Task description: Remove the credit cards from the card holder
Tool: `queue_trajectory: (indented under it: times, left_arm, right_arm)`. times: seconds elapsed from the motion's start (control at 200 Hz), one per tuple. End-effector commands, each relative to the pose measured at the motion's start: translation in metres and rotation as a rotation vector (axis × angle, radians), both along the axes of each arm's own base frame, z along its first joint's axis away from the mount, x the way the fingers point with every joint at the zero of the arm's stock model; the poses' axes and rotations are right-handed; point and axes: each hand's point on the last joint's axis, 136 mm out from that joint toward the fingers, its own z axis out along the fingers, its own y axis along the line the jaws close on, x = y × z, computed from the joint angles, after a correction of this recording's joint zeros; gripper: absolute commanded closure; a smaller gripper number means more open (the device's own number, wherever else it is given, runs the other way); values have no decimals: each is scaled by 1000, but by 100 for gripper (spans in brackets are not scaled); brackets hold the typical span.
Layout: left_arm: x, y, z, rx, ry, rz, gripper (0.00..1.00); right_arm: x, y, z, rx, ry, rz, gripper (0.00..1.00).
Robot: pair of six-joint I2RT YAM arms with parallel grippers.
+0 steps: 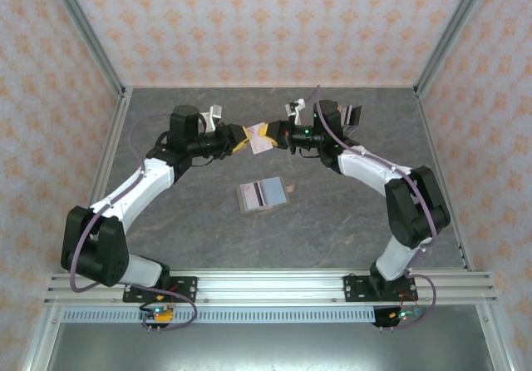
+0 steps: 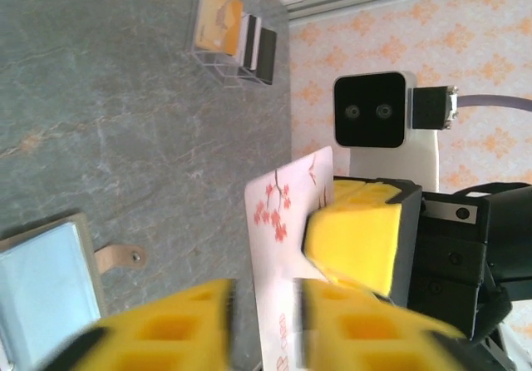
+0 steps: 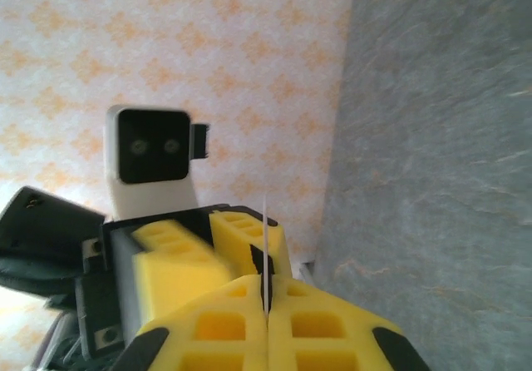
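One credit card (image 2: 283, 213) aloft over the table (image 1: 349, 221), between two grippers met nose to nose. State of the right gripper (image 3: 266, 304): clenched on the card, pads pressed together on its edge. State of the left gripper (image 2: 266, 321): jaws parted to either side of the same card, with a dark gap beside one pad. Blurred, so contact at the other pad not confirmed. Location of the card holder (image 1: 262, 195): lying open and flat on the table, nearer the bases than the grippers, grey-blue panel up, small tab (image 2: 120, 259) at one edge, touched by neither gripper.

Handling, as judged: card thin, stiff, light and smooth-faced, apt to pivot or slip from a corner pinch. Best taken across both faces, well in from the edge. Holder soft, flat and light, likely to slide or fold if tugged. Best pinned by one panel while drawing a card out by its exposed edge. Further cards inside: cannot tell.

Views compared: left wrist gives the card's face, white with red blossom print, plus a clear stand (image 2: 226, 34) of upright cards toward the wall. Right wrist gives the card edge-on, a thin line between shut pads. Top view gives the holder's place relative to both arms.
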Motion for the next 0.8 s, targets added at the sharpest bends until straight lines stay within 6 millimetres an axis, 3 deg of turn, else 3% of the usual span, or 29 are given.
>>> queue_trajectory:
  times: [0.0,0.135,0.27,0.37,0.556,0.706,0.796]
  left_arm:
    - [-2,25,-12,125,24,59,39]
    - [-14,69,-41,417,82,158,13]
    - [-22,99,-51,584,99,208,0]
    - [-26,113,-53,648,106,221,0]
    - [-28,124,-57,673,125,229,0]
    - [-27,123,-57,664,134,210,0]
    - [-25,123,-58,671,132,198,0]
  right_arm:
    - [13,-21,-8,-180,-76,-91,97]
    - [38,-75,-38,-539,-125,-248,98]
    - [64,-136,-50,-775,-143,-413,99]
    - [87,-182,-55,-869,-130,-530,99]
    - [127,-247,-64,-947,-70,-695,99]
    - [160,-273,-66,-1030,-72,-735,99]
    - [175,-281,-81,-1079,-55,-718,99]
